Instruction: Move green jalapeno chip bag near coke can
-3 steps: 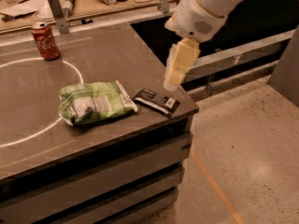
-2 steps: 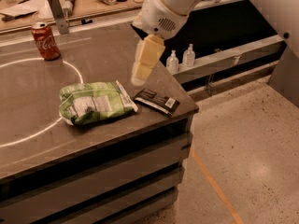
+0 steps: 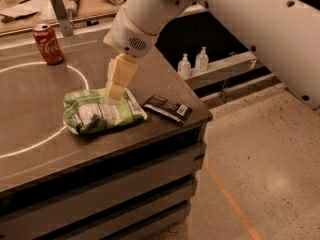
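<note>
**Gripper crosses from the counter's right edge to the chip bag**

Since a second ago the gripper point(image 3: 116, 90) has swung left, away from the spot above the black wrapper point(image 3: 167, 108), and lower; it now hangs over the upper middle of the green jalapeno chip bag point(image 3: 97, 113). Its tip overlaps the bag's far edge in this view. Whether it touches the bag cannot be told, nor whether it is spread or pressed together. The white arm point(image 3: 240, 19) slopes down to it from the upper right.

The bag, the can and the wrapper lie where they did. The bag sits on the grey countertop point(image 3: 165, 76), near the front edge. Its right end is just beside the wrapper, which lies by the front right corner. Past that corner the counter drops to the speckled floor point(image 3: 270, 149).

To the left and behind the bag the surface is open, crossed only by a white curved line point(image 3: 30, 146). The coke can point(image 3: 48, 44) stands upright at the far left, well apart from the bag, just outside that line.

The bag lies flat and crinkled. Its long axis runs left to right, roughly along the counter's front edge, with the left end slightly nearer the camera. The can is up and to the left of its left end.
</note>
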Robot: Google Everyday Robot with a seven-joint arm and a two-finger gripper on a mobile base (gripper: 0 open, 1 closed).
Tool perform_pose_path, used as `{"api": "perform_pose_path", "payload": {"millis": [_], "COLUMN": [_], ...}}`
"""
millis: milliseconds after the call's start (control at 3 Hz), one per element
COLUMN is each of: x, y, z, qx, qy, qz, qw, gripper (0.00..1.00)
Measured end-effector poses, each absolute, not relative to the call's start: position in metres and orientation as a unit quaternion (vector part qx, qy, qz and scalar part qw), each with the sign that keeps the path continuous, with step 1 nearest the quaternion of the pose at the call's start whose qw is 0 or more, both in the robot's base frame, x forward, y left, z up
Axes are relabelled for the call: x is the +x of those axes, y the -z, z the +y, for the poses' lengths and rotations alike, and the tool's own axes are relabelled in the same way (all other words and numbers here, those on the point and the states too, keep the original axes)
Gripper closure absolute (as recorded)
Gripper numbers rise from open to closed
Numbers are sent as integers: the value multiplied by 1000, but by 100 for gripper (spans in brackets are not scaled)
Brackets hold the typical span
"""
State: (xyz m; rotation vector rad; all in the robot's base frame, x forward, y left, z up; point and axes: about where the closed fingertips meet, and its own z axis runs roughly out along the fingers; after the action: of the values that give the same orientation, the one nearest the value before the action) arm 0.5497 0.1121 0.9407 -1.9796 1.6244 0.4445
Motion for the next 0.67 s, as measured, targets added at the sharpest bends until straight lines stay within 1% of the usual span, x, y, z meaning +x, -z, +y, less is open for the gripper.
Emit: {"api": "perform_pose_path", "payload": {"millis": [333,667], "x": [537,532], "y": [-912,-881], "z": [132,138], "qx": [-741,-741], "qy": [-184,-187], "qz": [594,599], "qw": [254,238], "gripper": [0,0]}}
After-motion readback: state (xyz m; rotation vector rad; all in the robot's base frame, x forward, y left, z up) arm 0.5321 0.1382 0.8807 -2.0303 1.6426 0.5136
